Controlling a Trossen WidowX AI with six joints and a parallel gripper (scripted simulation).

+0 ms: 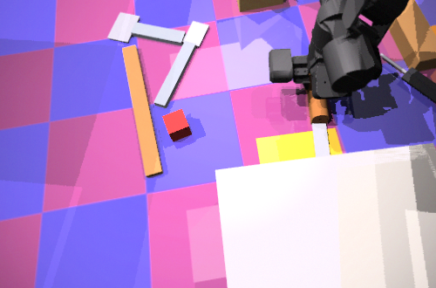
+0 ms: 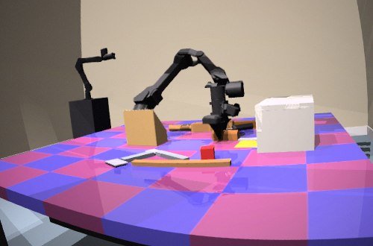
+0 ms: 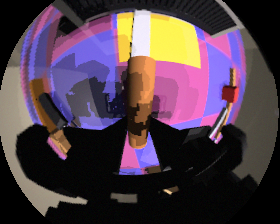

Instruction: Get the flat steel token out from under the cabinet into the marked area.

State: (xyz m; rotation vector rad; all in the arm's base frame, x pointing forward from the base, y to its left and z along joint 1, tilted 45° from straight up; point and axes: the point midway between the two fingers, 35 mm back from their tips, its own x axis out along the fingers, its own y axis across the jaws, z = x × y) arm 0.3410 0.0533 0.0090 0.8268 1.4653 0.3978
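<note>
On your tabletop, you have a red cube just behind the long orange bar, with the white cabinet well apart from the wedge-shaped wooden block.

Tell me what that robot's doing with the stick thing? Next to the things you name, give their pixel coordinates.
The robot's gripper [image 3: 138, 118] is holding a tool by its round orange handle [image 1: 319, 109] [image 3: 141, 82]. The tool's pale flat blade [image 1: 321, 140] [image 3: 142, 37] lies over the yellow area [image 1: 285, 147] [image 2: 247, 144] [image 3: 175, 40], pointing at the white cabinet [image 1: 279, 222] [image 2: 285, 128]. I can't see the steel token, so I can't tell where it is.
</note>
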